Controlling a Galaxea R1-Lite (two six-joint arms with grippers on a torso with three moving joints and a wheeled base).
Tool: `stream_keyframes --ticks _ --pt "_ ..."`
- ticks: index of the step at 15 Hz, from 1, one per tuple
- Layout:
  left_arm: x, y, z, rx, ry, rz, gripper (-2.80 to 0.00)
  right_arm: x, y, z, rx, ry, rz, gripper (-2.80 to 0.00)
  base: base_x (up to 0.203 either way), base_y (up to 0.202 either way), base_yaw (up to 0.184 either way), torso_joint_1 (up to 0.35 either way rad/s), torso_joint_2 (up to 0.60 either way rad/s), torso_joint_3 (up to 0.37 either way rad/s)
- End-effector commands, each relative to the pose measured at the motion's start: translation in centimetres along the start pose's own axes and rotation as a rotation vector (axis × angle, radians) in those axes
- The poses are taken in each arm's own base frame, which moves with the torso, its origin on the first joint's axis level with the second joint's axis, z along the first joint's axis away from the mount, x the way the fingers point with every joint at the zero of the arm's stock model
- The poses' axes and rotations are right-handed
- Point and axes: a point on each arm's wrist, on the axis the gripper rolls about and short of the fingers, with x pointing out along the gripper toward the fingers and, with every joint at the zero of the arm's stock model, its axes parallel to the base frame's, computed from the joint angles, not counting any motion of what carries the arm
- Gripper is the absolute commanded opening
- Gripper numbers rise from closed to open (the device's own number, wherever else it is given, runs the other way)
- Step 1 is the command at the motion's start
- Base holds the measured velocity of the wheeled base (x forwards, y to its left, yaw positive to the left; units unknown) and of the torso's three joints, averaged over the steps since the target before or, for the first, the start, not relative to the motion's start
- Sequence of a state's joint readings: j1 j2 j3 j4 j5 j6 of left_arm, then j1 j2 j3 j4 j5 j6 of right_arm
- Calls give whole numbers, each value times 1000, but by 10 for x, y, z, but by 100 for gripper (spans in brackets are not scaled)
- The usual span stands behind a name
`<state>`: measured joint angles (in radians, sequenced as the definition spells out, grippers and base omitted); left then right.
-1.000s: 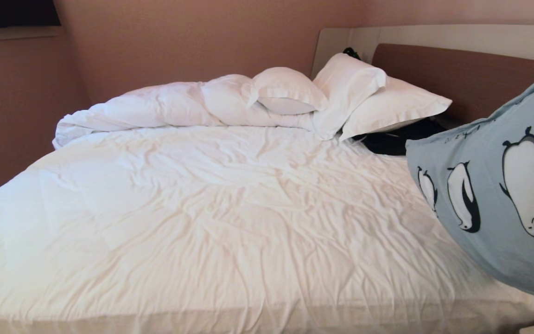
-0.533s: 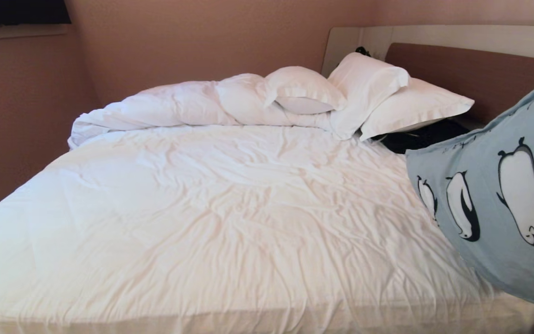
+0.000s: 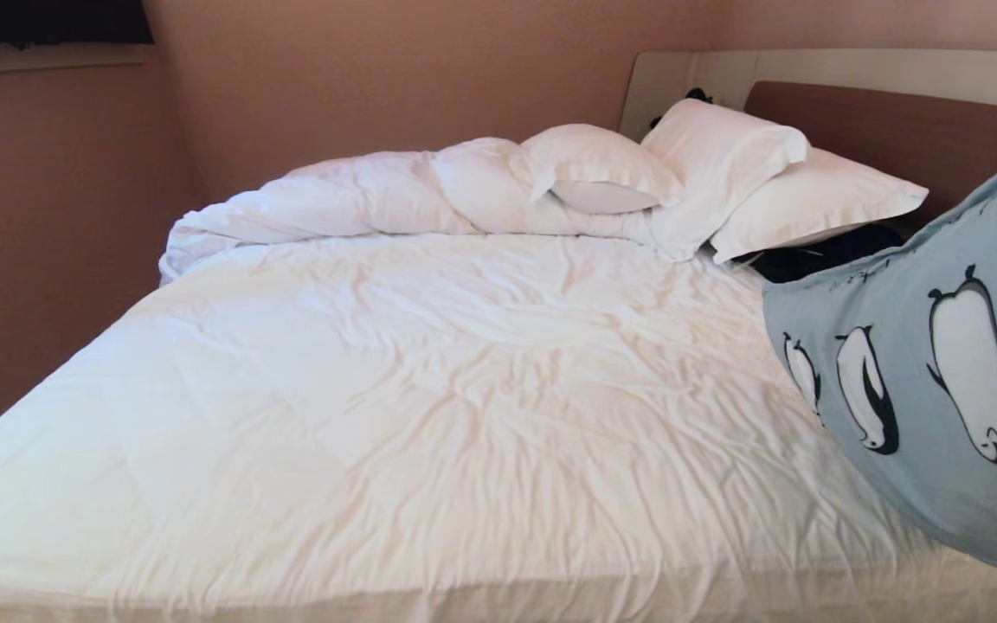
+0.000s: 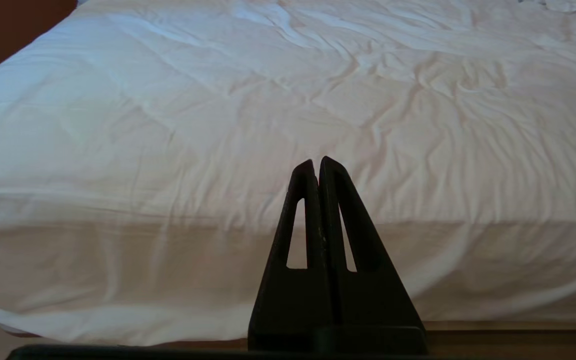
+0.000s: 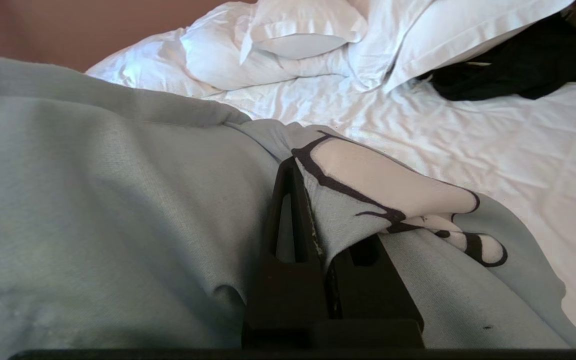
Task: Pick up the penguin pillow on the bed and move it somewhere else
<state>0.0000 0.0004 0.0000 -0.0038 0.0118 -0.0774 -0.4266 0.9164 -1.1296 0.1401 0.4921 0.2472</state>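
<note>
right fingers (image 5: 313,200) around penguin pillow (image 5: 118,210)

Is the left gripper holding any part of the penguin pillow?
No. The left gripper is shut on nothing above the bed; the right gripper pinches the penguin pillow.

The left gripper (image 4: 318,162) points out over the near edge of the bed (image 4: 168,150), its two black triangular fingers (image 4: 300,200) pressed together tip to tip — nothing between them. Beyond them spreads the white sheet (image 4: 393,100), creased all over (the folds run mostly toward the far side) and hanging down over the bed's near side. A dark strip shows past the far corner of the bed — too dim to tell what it is.
</note>
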Motion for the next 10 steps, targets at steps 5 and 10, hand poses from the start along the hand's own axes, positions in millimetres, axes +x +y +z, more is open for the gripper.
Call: stream_keyframes --ticks 5,10 --pt "0 0 -1 -1 2 1 -280 3 -2 0 6 6 -1 -280 0 43 1 1 1 1" --pt "0 0 -1 -1 2 1 -280 11 -8 4 11 -9 -112 -280 0 0 0 0 0 0"
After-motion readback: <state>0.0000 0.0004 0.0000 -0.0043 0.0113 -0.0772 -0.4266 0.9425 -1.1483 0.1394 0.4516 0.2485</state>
